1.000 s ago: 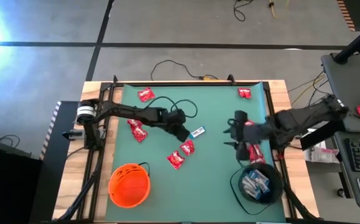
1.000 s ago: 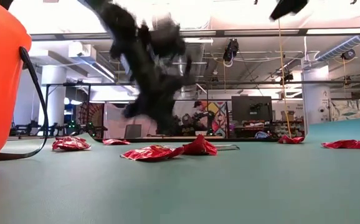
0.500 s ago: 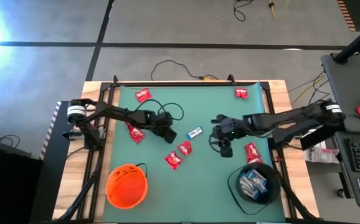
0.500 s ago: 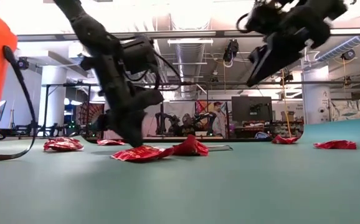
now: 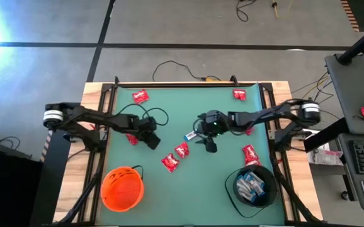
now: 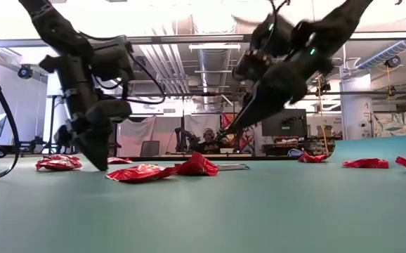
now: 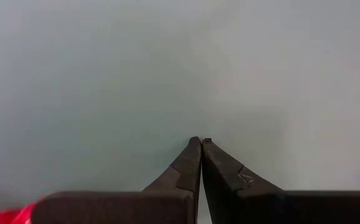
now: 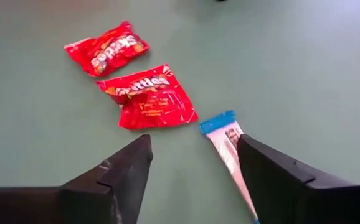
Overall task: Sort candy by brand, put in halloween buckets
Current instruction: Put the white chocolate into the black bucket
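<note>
A narrow blue-and-white candy [image 5: 191, 135] [image 8: 228, 142] lies flat on the green mat. My right gripper [image 5: 206, 144] [image 8: 192, 142] hovers open just over it, and the candy runs beside one finger. Two red candies [image 8: 149, 96] [image 8: 108, 48] lie just to the near left of it. My left gripper [image 5: 152, 142] [image 7: 200, 140] is shut, low over bare mat, next to a red candy [image 5: 131, 137]. The orange bucket [image 5: 122, 188] stands at the near left. The black bucket [image 5: 251, 185] at the near right holds blue-and-white candies.
More red candies lie on the mat: one at the far left [image 5: 140, 96], one at the far right [image 5: 239, 94], and one just beyond the black bucket [image 5: 250, 154]. Two lie mid-table [image 5: 182, 150] [image 5: 169, 162]. Wooden table edges [image 5: 281, 107] frame the mat.
My left gripper has moved from beside the blue-and-white candy toward the table's left edge and come down low over the mat. My right gripper has swung from near the black bucket toward the table's left and come down over the blue-and-white candy.
</note>
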You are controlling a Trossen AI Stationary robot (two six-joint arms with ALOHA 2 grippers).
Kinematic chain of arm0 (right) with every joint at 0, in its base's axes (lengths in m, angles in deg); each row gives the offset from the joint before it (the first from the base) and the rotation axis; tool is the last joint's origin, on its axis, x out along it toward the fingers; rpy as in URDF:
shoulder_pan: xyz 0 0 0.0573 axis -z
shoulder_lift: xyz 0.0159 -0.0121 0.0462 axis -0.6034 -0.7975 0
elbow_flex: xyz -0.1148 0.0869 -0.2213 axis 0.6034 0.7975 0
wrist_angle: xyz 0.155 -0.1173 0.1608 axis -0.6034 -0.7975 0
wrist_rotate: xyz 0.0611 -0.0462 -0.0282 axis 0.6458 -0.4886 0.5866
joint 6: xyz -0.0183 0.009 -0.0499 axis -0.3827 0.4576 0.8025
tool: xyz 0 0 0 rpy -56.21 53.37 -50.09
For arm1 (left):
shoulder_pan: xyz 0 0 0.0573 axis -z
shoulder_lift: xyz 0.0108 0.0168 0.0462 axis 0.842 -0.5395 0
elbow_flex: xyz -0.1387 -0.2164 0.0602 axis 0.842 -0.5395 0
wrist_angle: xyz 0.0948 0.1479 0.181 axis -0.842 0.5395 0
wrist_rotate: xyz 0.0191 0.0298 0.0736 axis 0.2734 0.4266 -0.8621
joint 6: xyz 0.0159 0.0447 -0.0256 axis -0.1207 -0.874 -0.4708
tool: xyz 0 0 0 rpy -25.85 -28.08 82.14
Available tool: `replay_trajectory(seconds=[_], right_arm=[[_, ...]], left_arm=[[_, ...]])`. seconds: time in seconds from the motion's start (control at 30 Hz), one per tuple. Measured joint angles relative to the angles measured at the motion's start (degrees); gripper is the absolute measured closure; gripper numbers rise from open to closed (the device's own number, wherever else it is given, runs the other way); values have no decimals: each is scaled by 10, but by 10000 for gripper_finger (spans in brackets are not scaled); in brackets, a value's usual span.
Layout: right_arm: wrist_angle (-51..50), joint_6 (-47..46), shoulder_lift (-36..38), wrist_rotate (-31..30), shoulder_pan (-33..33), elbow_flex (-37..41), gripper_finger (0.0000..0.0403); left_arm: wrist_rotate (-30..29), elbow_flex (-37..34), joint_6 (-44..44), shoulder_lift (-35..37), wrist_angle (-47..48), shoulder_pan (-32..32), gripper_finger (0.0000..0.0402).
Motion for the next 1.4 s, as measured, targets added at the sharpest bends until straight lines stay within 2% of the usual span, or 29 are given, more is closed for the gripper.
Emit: replay_trajectory(seconds=[0.3, 0.43, 0.6, 0.8, 0.97, 1.1, 1.23, 1.3, 1.4], right_arm=[[112, 160, -159, 200, 116, -26, 141], [164, 175, -211, 274, 155, -27, 147], [198, 239, -256, 330, 162, -29, 170], [238, 258, -300, 344, 161, -29, 205], [233, 313, -325, 353, 160, -29, 242], [233, 317, -339, 359, 160, -28, 273], [207, 327, -318, 339, 151, -28, 292], [179, 341, -282, 311, 140, -28, 293], [140, 351, -217, 256, 120, -27, 285]], left_arm=[[0, -18, 10, 54, 26, 4, 401], [0, -10, 6, 54, 68, 4, 401], [1, -9, 4, 52, 84, 4, 401], [1, -8, -25, 53, 92, 4, 401], [1, 13, -23, 53, 104, 3, 401], [-28, 46, -35, 53, 131, 3, 401], [-53, 116, -19, 53, 210, -1, 401], [-61, 169, -18, 54, 247, -1, 402], [-82, 249, -62, 57, 282, 4, 402]])
